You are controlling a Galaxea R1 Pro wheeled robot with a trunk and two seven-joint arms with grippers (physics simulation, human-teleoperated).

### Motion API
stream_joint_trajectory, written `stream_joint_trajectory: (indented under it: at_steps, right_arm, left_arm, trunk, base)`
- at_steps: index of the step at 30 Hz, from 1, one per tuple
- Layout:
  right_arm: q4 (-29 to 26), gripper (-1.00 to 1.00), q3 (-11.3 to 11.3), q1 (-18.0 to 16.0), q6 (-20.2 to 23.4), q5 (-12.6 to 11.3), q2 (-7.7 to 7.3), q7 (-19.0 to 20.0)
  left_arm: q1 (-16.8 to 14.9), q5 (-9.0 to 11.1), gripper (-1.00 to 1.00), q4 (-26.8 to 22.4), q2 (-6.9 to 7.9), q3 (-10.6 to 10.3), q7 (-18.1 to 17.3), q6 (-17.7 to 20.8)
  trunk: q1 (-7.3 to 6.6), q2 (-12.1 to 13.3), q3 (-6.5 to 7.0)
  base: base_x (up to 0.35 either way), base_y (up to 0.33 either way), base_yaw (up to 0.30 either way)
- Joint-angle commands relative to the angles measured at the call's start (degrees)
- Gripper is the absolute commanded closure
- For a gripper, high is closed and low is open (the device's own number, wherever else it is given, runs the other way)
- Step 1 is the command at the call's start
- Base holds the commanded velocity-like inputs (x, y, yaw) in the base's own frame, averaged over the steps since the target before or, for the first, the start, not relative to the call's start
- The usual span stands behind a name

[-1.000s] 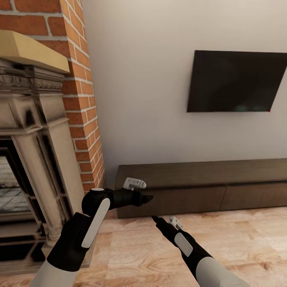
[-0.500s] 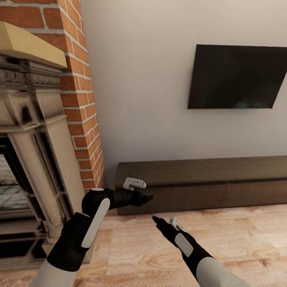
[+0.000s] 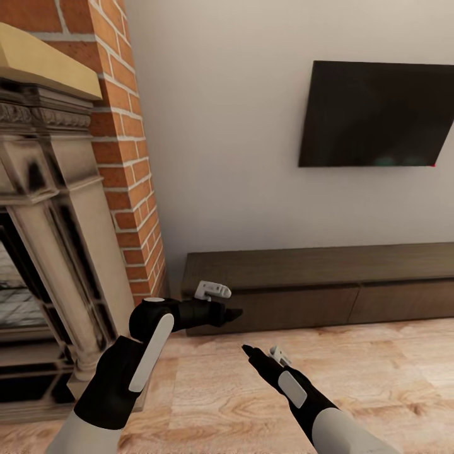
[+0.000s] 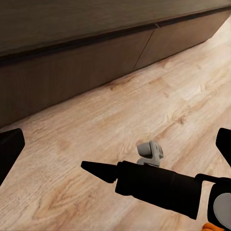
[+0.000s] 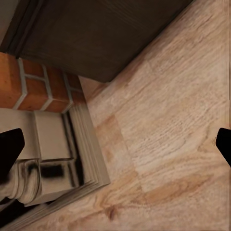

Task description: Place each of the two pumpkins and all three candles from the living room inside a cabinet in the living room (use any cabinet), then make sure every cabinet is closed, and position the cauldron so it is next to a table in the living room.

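Note:
The long, low dark-brown cabinet (image 3: 315, 290) runs along the white wall, and the fronts I can see are flush. It also shows in the left wrist view (image 4: 72, 72) and the right wrist view (image 5: 106, 33). My left gripper (image 3: 236, 313) hovers in front of the cabinet's left end, open and empty, with its fingers (image 4: 9, 149) far apart. My right gripper (image 3: 246, 349) hangs lower over the wood floor, also open and empty, its fingers (image 5: 9, 151) spread wide. The edge of an orange pumpkin shows at the bottom right of the left wrist view; the candles, cauldron and table are out of view.
A brick chimney with a stone fireplace surround (image 3: 57, 239) stands at the left, and its base (image 5: 62, 154) lies close to the cabinet's end. A black TV (image 3: 378, 113) hangs on the wall above the cabinet. Light wood floor (image 3: 353, 378) spreads out in front.
The whole picture has shifted: the fireplace slid left and the TV and cabinet rose a little, so the camera moved. Both arms keep the same pose.

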Motion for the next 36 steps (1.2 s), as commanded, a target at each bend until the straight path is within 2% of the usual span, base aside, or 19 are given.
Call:
stream_joint_trajectory:
  at_steps: [1, 5, 8, 14, 21, 31, 33, 36]
  right_arm:
    - [-0.03, -1.0, 0.13, -0.02, 0.17, -0.47, -0.12, 0.02]
    - [-0.02, -1.0, -0.53, -0.02, 0.17, -0.84, -0.64, 0.02]
    - [-0.01, -1.0, -2.53, -0.02, 0.21, -1.12, -0.9, 0.06]
    - [-0.01, -1.0, -3.68, -0.02, 0.22, -1.23, -1.02, 0.04]
    - [-0.01, -1.0, -3.73, -0.02, 0.03, -1.24, -0.95, 0.03]
    - [0.11, -1.0, -4.08, 0.0, -0.13, -1.29, -1.07, 0.02]
    - [0.11, -1.0, -4.76, 0.14, -0.12, -1.31, -1.12, 0.02]
    - [0.14, -1.0, -7.55, 0.53, -0.03, -1.24, -1.29, 0.01]
  left_arm:
    - [-0.04, -0.56, -1.0, -0.03, -0.03, 0.05, -0.61, 0.2]
    - [-0.04, -0.56, -1.0, -0.03, -0.03, 0.05, -0.65, 0.2]
    - [-0.04, -0.56, -1.0, -0.03, -0.03, 0.07, -0.66, 0.2]
    - [-0.04, -0.56, -1.0, -0.03, -0.03, 0.05, -0.67, 0.2]
    - [-0.04, -0.63, -1.0, -0.03, -0.04, 0.09, -0.67, 0.2]
    - [-0.07, -0.64, -1.0, -0.03, -0.11, 0.14, -0.67, 0.2]
    - [-0.06, -0.64, -1.0, -0.03, -0.11, 0.14, -0.67, 0.2]
    - [-0.05, -0.65, -1.0, -0.03, -0.11, 0.12, -0.67, 0.2]
  trunk:
    - [-0.01, -0.03, -0.15]
    - [-0.01, -0.03, -0.53]
    - [-0.01, -0.03, -0.78]
    - [-0.01, -0.03, -0.95]
    - [-0.01, -0.03, -0.97]
    - [-0.01, -0.03, -0.97]
    - [-0.01, -0.03, -0.97]
    - [-0.01, -0.03, -0.97]
  base:
    - [0.0, 0.0, 0.0]
    - [0.0, 0.0, 0.0]
    - [0.0, 0.0, 0.0]
    - [0.0, 0.0, 0.0]
    - [0.029, 0.0, 0.0]
    - [0.263, 0.0, -0.028]
    - [0.318, 0.0, -0.14]
    - [0.297, -0.02, -0.081]
